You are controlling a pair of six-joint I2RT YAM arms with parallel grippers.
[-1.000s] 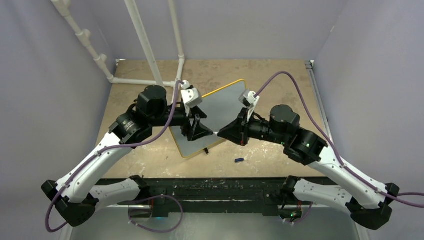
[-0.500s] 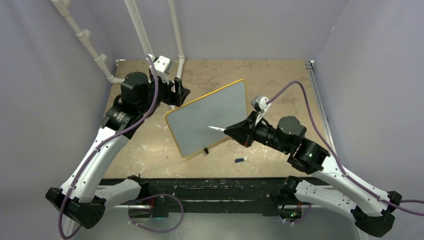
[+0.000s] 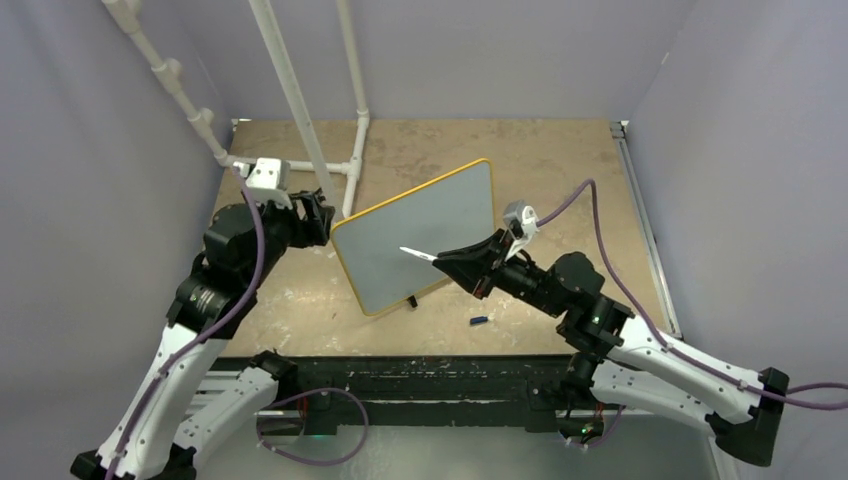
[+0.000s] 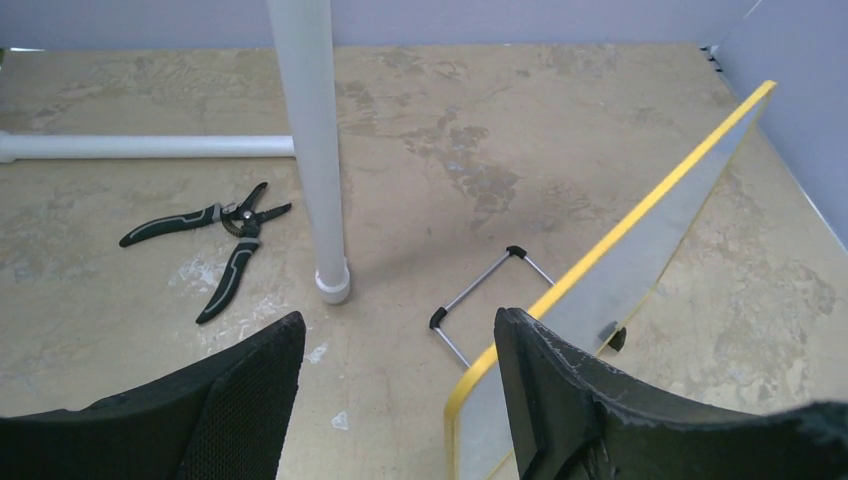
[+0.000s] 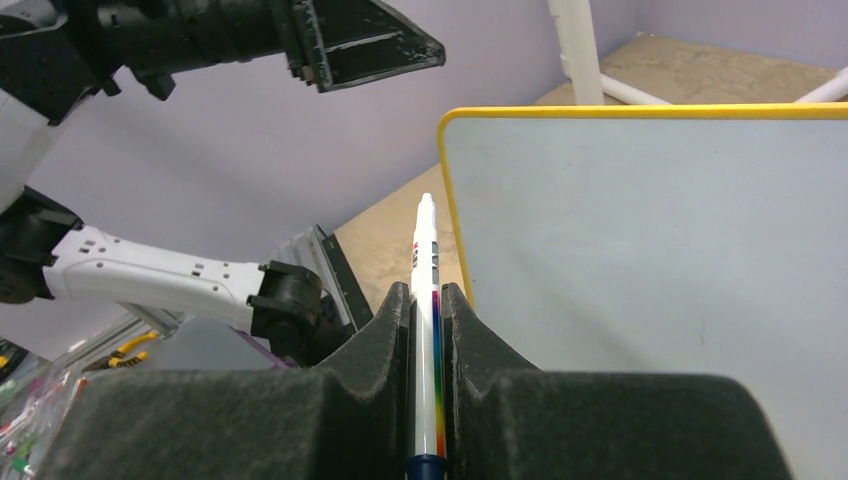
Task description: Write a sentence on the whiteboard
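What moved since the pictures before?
The left pincer swung away from above the whiteboard to its left edge, open. The right arm has barely moved. Same: the right pincer stays shut on the marker over the whiteboard; whiteboard and small blue piece haven't moved.

Whiteboard (image 3: 430,225) propped at mid-bench (image 3: 560,170), left claw (image 4: 400,318) just beside its left edge, right claw (image 5: 428,300) to its right, marker (image 5: 427,250) in that claw pointing toward the board, cap (image 3: 479,321) on the bench in front, pliers (image 4: 215,240) by a pipe post (image 4: 310,150) left of the board.
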